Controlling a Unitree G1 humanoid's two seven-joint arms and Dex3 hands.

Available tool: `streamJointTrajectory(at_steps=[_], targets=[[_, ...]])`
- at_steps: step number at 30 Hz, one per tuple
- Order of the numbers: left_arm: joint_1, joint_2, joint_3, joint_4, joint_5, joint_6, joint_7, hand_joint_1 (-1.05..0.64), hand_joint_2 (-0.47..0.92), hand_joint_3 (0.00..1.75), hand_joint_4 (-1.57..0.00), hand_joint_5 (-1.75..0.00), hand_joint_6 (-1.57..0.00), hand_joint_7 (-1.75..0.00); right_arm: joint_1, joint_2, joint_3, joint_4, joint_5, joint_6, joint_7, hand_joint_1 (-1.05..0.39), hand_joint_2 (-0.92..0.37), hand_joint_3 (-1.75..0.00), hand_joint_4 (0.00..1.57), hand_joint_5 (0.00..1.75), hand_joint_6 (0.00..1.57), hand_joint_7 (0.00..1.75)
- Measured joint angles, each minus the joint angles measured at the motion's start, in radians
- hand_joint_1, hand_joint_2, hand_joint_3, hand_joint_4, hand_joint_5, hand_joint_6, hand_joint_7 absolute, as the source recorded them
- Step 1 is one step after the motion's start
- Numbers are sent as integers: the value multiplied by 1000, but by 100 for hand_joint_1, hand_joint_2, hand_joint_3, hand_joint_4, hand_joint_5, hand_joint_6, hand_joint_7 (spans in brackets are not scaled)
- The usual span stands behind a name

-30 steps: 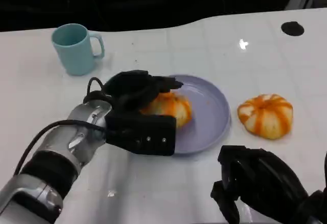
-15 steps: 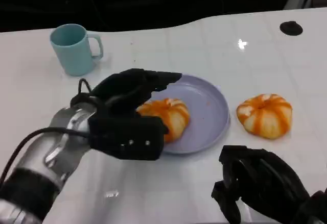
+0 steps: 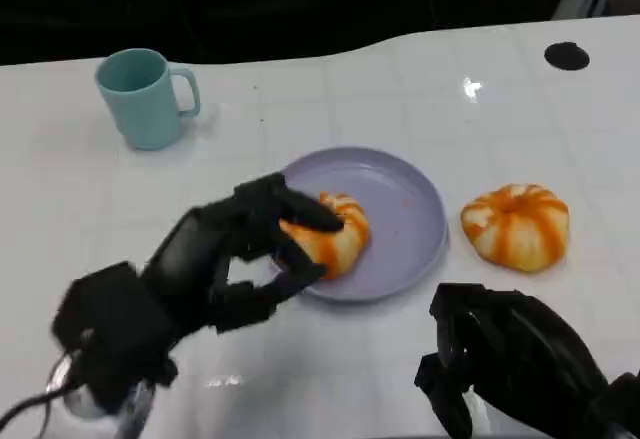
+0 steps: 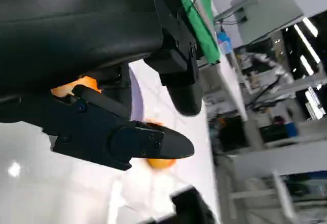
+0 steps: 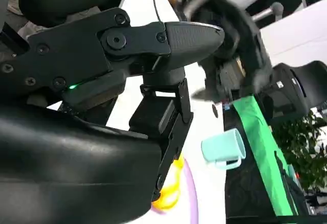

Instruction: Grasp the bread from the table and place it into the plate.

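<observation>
An orange-striped bread (image 3: 335, 239) lies on the left part of the lilac plate (image 3: 420, 199). My left hand (image 3: 215, 274) hovers at the plate's near-left edge with its fingers partly open; the fingertips (image 3: 315, 216) overlap the bread's near side and nothing is gripped. In the left wrist view the fingers (image 4: 127, 137) stand apart, with that bread (image 4: 76, 85) showing behind them. A second bread (image 3: 515, 224) sits on the table right of the plate. My right hand (image 3: 510, 359) hangs low at the front right, holding nothing. The right wrist view shows the bread (image 5: 171, 191) past that hand's fingers (image 5: 168, 38).
A teal mug (image 3: 145, 94) stands at the back left, and it also appears as a mug (image 5: 223, 145) in the right wrist view. A black round disc (image 3: 567, 56) lies at the far right of the white table. Bare table surrounds the plate.
My left hand has let go of the bread on the plate, pulled back toward me and to the left, and brought its fingers closer together. The right hand has stayed put.
</observation>
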Motion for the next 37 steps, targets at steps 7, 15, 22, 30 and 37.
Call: streamJointTrajectory(at_steps=[7, 15, 22, 30, 37], targets=[[175, -26, 26, -106, -155, 79, -50, -57, 92, 39, -69, -175, -49, -172, -8, 2, 0, 6, 3, 3, -2, -93, -92, -31, 130, 159, 111, 148], [296, -17, 37, -168, -228, 168, -82, -57, 92, 35, -72, -175, -52, -175, -10, 7, 2, 7, -8, 1, -18, -93, -92, -36, 130, 159, 112, 152], [277, -44, 38, -78, -237, 169, -123, -57, 92, 34, -75, -175, -55, -175, -30, 6, -6, 26, -5, 1, -16, -93, -92, -35, 130, 160, 112, 150], [206, -77, 46, 62, -218, 125, -152, -56, 92, 33, -73, -175, -53, -175, -53, -3, -24, 71, -6, -19, 7, -93, -92, -36, 129, 160, 111, 150], [191, -92, 48, 93, -210, 116, -166, -56, 92, 32, -73, -175, -52, -175, -61, -4, -27, 93, -10, -35, 17, -94, -92, -35, 129, 160, 111, 151]])
